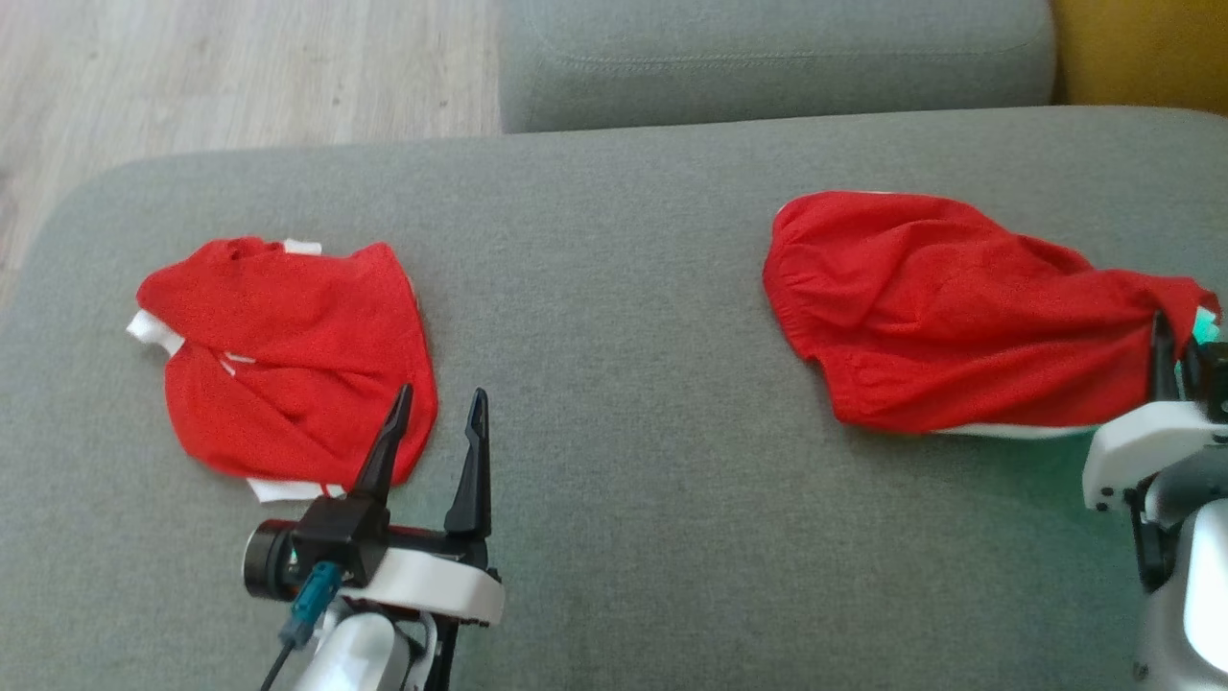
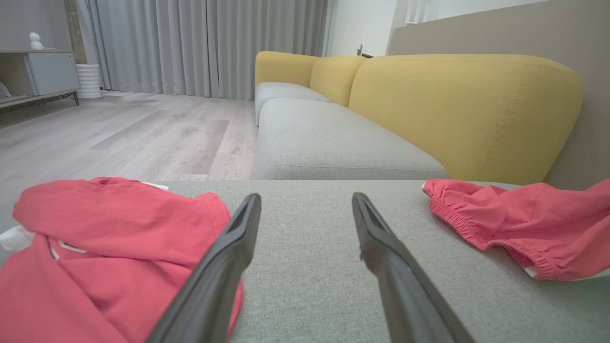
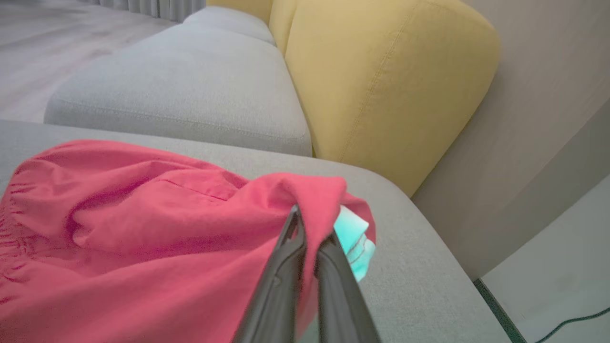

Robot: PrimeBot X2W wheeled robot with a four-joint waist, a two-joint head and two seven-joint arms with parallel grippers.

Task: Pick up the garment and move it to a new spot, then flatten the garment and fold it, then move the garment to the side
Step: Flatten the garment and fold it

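A crumpled red garment (image 1: 940, 307) with an elastic waistband lies on the right of the grey cushion (image 1: 624, 288). My right gripper (image 1: 1178, 350) is shut on its right-hand edge, where a fold of red cloth (image 3: 314, 195) is pinched between the fingers beside a teal-white label (image 3: 352, 233). In the left wrist view the garment (image 2: 524, 224) lies at the right. My left gripper (image 1: 440, 398) hangs open with nothing between its fingers, just off the right edge of a second red garment (image 1: 288, 355) with white trim.
The second red garment (image 2: 109, 224) sits on the cushion's left part. Bare grey fabric stretches between the two garments. Behind are another grey seat (image 1: 767, 58) and yellow backrests (image 2: 457, 109). Wooden floor (image 1: 240, 67) lies beyond the cushion's far left edge.
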